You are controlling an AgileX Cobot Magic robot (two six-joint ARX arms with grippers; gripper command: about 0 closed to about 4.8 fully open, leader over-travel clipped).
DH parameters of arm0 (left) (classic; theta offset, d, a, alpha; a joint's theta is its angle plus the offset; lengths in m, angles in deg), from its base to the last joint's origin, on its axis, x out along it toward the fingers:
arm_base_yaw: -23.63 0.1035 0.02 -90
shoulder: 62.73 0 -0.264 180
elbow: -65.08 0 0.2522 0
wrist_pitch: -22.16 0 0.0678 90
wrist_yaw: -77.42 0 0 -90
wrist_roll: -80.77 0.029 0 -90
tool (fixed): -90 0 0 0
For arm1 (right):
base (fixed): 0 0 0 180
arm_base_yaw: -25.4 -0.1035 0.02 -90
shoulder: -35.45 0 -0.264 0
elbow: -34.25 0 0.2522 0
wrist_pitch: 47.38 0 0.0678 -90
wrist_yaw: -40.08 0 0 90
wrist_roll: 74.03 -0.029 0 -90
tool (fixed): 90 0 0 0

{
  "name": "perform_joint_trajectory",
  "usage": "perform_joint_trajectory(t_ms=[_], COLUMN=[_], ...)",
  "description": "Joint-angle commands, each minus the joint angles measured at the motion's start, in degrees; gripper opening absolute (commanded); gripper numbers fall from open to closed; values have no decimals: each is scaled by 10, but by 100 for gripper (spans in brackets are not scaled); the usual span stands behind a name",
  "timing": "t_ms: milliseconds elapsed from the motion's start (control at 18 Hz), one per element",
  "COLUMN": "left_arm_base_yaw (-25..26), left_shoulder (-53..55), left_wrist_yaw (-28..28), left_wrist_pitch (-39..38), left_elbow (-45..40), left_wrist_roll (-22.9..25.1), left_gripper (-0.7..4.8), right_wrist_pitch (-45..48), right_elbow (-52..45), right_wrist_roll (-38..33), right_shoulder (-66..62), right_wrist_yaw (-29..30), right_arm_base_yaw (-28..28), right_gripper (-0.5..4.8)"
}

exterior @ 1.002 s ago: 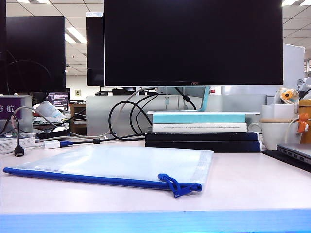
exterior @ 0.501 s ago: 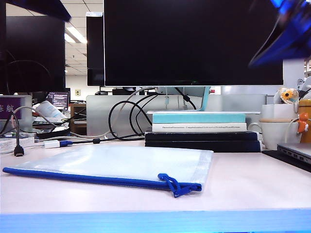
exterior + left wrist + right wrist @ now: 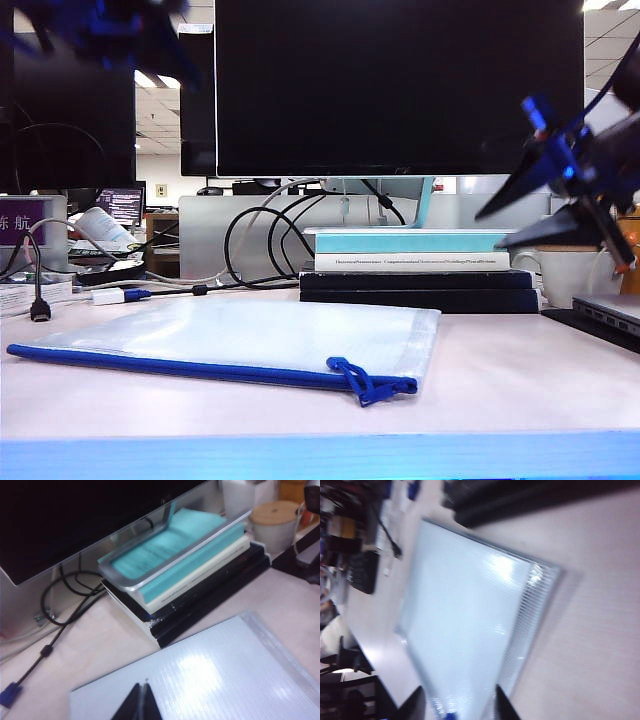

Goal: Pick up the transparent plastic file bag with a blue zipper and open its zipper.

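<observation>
Office desk (image 3: 520,380) cluttered, monitor (image 3: 398,85) behind; file bag (image 3: 270,340) flat at centre, zipper (image 3: 180,367) on near edge; left gripper (image 3: 140,705) closed, empty; right gripper (image 3: 457,700) parted, empty, at 3 o'clock; cord pull (image 3: 362,382) best pinched first

Whitish grid-textured file bag (image 3: 270,335), bright-blue zipper (image 3: 180,368), teal-topped books (image 3: 410,243).

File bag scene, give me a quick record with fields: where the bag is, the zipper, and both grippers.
file bag: flat on the table, in front of the stacked books
zipper: on the near long edge, closed, pull cord at its right end
left gripper: fingers shut, above the bag, holding nothing
right gripper: fingers apart, in the air to the right of the bag, holding nothing
</observation>
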Motion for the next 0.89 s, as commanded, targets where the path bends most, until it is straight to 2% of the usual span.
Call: perform_joint_trajectory(t_ms=[56,111,278,445,556,668,779,890], left_arm_base_yaw=[0,0,-1,-1,-1,0,-1,-1], left_shoulder=[37,45,78,82,82,82,83,83], left_wrist_yaw=[65,69,107,107,103,97,97,97], left_wrist_pitch=[40,44,76,80,75,65,56,49], left_elbow=[-7,-8,-9,-9,-9,-9,-9,-9], left_wrist_roll=[-14,-14,-52,-59,-47,-31,-20,-19], left_gripper=[31,31,158,157,157,157,157,156], right_wrist_pitch=[35,39,67,59,-3,-81,-134,-183], right_elbow=[4,4,5,14,14,14,14,14], right_wrist_roll=[11,14,15,15,40,83,99,110], right_shoulder=[-21,-26,-53,-73,-73,-73,-72,-71], right_wrist_yaw=[-10,-14,-28,-33,-32,-33,-44,-41], right_arm_base_yaw=[0,-2,-20,-41,-56,-75,-97,-114], right_gripper=[176,178,182,183,216,229,281,280])
